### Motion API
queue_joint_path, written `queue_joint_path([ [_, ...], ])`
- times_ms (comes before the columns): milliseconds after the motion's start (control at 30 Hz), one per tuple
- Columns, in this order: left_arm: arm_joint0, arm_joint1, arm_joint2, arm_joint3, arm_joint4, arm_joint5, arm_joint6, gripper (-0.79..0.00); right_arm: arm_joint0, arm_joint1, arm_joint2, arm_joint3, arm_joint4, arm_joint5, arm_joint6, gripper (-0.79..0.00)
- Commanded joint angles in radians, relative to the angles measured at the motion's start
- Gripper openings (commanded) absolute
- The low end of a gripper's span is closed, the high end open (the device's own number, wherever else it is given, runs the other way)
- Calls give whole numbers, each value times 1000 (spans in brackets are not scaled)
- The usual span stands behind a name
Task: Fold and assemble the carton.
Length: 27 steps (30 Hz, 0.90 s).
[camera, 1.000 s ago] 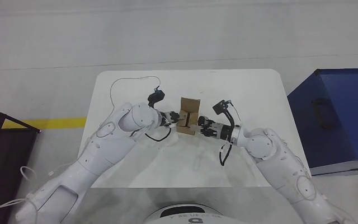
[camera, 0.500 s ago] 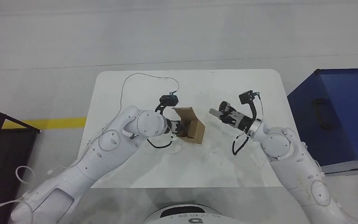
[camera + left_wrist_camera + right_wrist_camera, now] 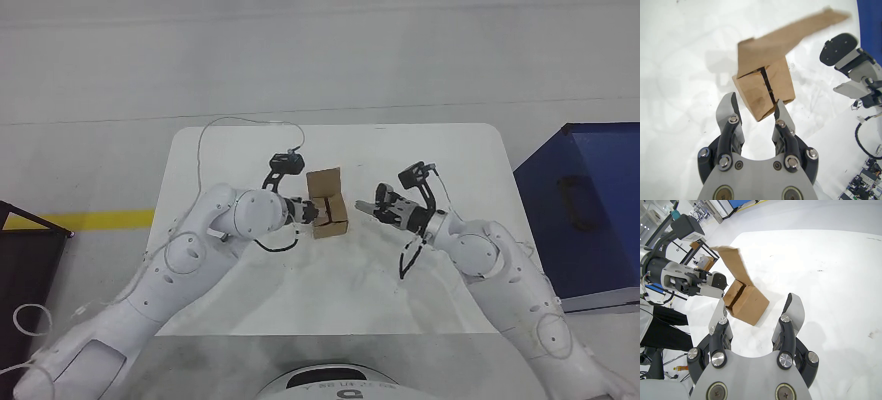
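One carton (image 3: 327,202) of plain brown cardboard, a small boxy block, sits on the smooth white table (image 3: 440,270) near its middle. One long flat flap (image 3: 732,260) stands up from it, and two folded end flaps meet at a dark slit. Two grippers flank it. The left gripper (image 3: 756,100), on its left, is spread wide around a corner. One fingertip (image 3: 780,111) seems to touch the cardboard, though contact is hard to judge. The right gripper (image 3: 756,300), just to the right, is also spread, holding nothing and apart from the carton.
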Motion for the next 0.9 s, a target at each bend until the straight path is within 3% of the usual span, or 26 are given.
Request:
queue_joint_path([
  [0,57,18,-61,-28,4,9,10,0,31,-6,-21,7,-9,6,-2,-231],
  [167,244,60,-256,-118,-73,26,61,0,79,-20,-65,11,-43,24,-35,-271],
  [267,352,78,-363,-136,-91,53,112,0,91,-24,-82,25,-34,-4,-22,-243],
  [433,447,77,-460,-131,-227,75,230,0,97,-24,-95,51,-19,-73,11,-222],
  [567,410,45,-466,-44,-480,74,359,0,103,-24,-103,65,-13,-122,45,-219],
  [867,100,-28,-250,215,-596,104,436,0,80,-11,-83,31,-100,-139,84,-188],
])
